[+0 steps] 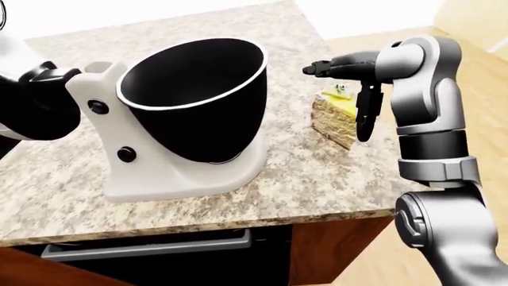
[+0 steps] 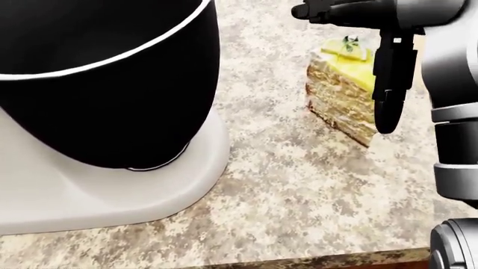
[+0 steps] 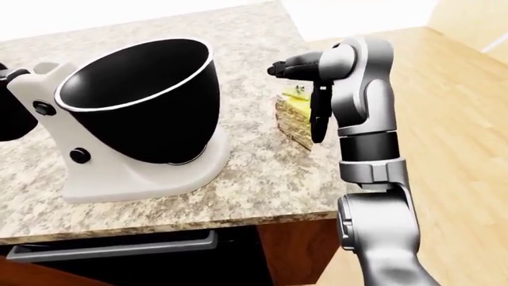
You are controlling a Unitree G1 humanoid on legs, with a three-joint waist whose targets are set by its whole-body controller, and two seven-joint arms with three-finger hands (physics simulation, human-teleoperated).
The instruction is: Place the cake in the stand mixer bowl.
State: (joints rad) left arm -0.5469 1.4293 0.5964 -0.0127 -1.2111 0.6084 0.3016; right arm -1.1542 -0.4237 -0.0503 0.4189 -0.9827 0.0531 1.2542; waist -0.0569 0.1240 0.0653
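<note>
A layered cake slice [image 1: 332, 118] with yellow icing stands on the granite counter [image 1: 317, 185], to the right of the white stand mixer [image 1: 107, 155]. The mixer's black bowl [image 1: 195, 95] tilts open towards the upper left and looks empty. My right hand [image 1: 334, 104] is open over the cake: one finger [image 2: 336, 11] reaches left above its top, and another finger [image 2: 388, 84] hangs down along its right side. The fingers do not close round the cake. The dark shape at the left edge is the mixer's tilted-back head.
The counter's near edge [image 1: 238, 221] runs below the mixer, with a dark appliance front [image 1: 150, 247] under it. The counter ends just right of the cake, above a wooden floor [image 1: 484, 71].
</note>
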